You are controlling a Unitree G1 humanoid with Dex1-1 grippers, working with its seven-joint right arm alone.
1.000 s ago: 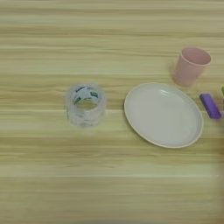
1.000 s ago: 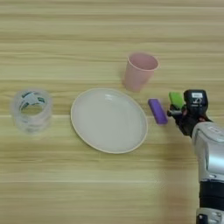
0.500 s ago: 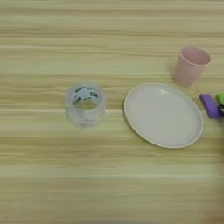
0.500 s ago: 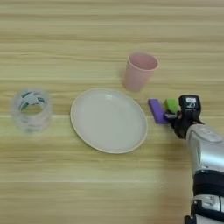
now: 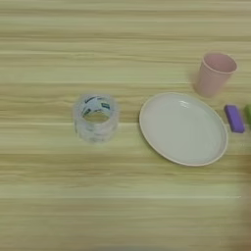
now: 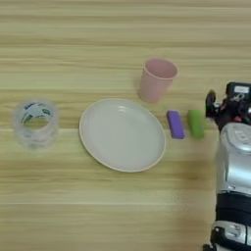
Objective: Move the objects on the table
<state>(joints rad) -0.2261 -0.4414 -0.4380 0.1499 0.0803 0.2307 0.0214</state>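
Observation:
The purple block (image 6: 175,124) and the light green block (image 6: 196,122) lie flat side by side on the wooden table (image 6: 98,206), just right of the plate. In the left eye view the purple block (image 5: 234,118) shows near the right edge. My right gripper (image 6: 223,105) hovers a short way right of the green block, open, with nothing between its black fingers (image 6: 211,103). The silver forearm (image 6: 234,166) runs down the right edge.
A cream plate (image 6: 122,135) sits mid-table, with a pink cup (image 6: 157,78) standing behind its right side. A clear tape roll (image 6: 35,122) stands far left. Bare wood stretches along the front and back.
The gripper has drawn back to the right, off the green block, which now lies fully in view beside the purple one. Plate, cup and tape roll have not moved.

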